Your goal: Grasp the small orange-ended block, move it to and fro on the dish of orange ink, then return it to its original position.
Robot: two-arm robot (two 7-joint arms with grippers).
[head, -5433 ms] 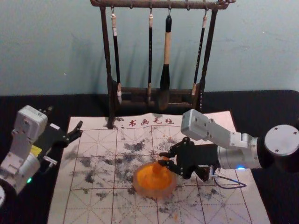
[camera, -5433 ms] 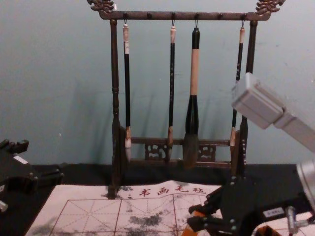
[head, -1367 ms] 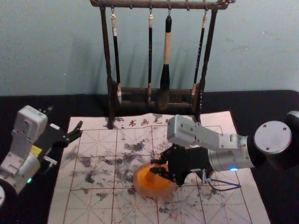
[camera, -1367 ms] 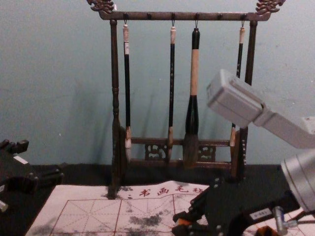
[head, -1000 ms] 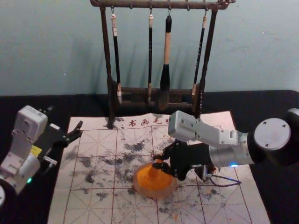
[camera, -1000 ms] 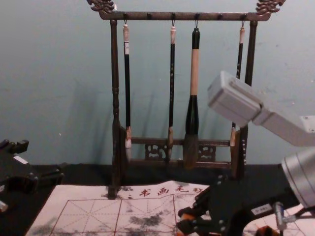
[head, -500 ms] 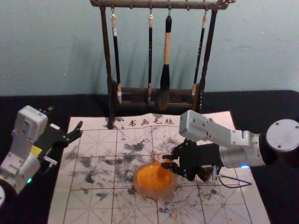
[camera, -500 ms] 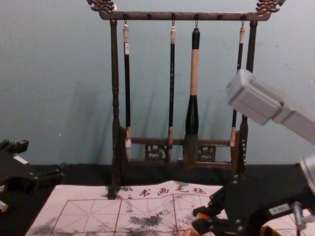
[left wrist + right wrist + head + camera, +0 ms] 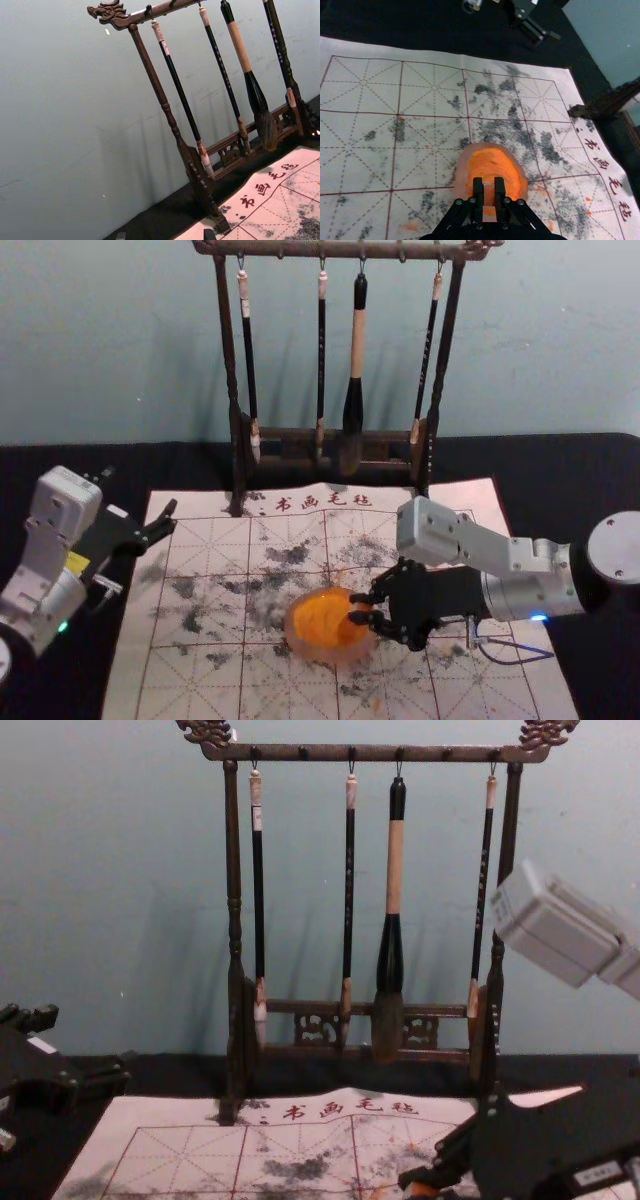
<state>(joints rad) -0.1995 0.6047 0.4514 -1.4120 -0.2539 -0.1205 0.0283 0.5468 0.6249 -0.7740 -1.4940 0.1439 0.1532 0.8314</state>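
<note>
- The right gripper has moved toward the robot's right since the previous head view, and its grasped block has gone with it, from over the ink to the dish's right side.
- Its jaws are clenched on the small block with an orange end, beside the right-hand rim; I cannot tell whether the block touches the ink.
- The round, translucent pinkish dish holds bright orange ink and sits on the white felt mat with red grid lines.
- The left gripper is parked over the robot's left side of the mat's far part, its jaws spread apart and holding nothing.
- Beyond the dish stands the dark carved wooden rack, one foot on the mat's far edge.
- A thin blue cable loops from the right arm over the mat.
- Black smudges and orange specks mark the felt, which lies on a black-covered counter.
- Counted: one block, one dish, one mat, one rack, three slim dark-handled brushes, one thick brush with a pale wooden section, and four red characters.
</note>
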